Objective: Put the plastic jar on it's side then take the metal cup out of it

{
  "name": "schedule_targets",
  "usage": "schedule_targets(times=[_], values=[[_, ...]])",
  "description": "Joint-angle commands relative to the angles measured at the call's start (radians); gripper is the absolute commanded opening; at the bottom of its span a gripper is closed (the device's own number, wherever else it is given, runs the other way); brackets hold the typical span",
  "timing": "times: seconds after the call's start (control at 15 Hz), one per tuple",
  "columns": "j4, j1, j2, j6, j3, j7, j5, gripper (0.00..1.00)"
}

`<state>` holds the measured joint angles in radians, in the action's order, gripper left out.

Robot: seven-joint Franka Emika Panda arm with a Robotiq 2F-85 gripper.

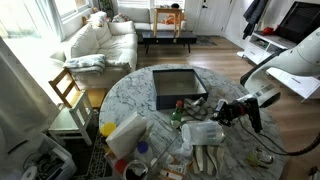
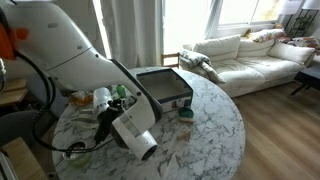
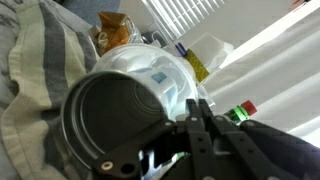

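Exterior view first: the round marble tabletop (image 1: 125, 95) has the dark tray (image 1: 178, 86) near its far edge. The arm reaches in, and the claw (image 1: 222, 112) is low, just off the tray's near corner. The plastic jar (image 1: 205, 132) is just beside that same corner on the camera's side of the tray. It looks tipped onto its side, hard up against the claw. The cup is too small to pick out from here.

From the opposite exterior angle, the white arm (image 2: 60, 50) swallows the foreground. The tray (image 2: 165, 85) sits behind it, and both jar and claw are visible on the arm's side of the tray.

The wrist view has the tray out of shot, but this is the telling one. The metal cup (image 3: 105, 125) faces us with its dark inside, sitting in the jar's mouth, and the jar's pale wall (image 3: 158, 72) rings it from behind. The claw (image 3: 198, 125) converges right at the cup's rim. I cannot tell whether it is clamped on the rim or merely poised.

The risks, as I judge them:
- A pinch on a thin, shiny rim can slip.
- Nothing pins the jar, so a snug cup may drag it along.
- The jar could roll toward the green bottle (image 3: 240, 110) close by.
- An off-axis pull could jam the cup against the jar's lip.
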<state>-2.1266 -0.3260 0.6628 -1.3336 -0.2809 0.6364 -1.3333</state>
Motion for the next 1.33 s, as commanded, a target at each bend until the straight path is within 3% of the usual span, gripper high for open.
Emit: schedule_targets(times=[0.0,0.07,0.13,0.27,0.8,1.27], values=[[0.024,0.011,-0.006,-0.036,-0.009,-0.025,0.034,0.01],[0.027,0.009,-0.009,-0.040,-0.006,-0.023,0.032,0.01],[0.030,0.008,-0.013,-0.044,-0.004,-0.026,0.026,0.30],[0.039,0.005,-0.024,-0.036,0.001,-0.023,0.017,0.38],[0.061,0.000,-0.084,-0.037,0.007,-0.018,0.003,0.98],[0.069,-0.009,-0.141,-0.064,-0.015,-0.024,0.000,1.00]])
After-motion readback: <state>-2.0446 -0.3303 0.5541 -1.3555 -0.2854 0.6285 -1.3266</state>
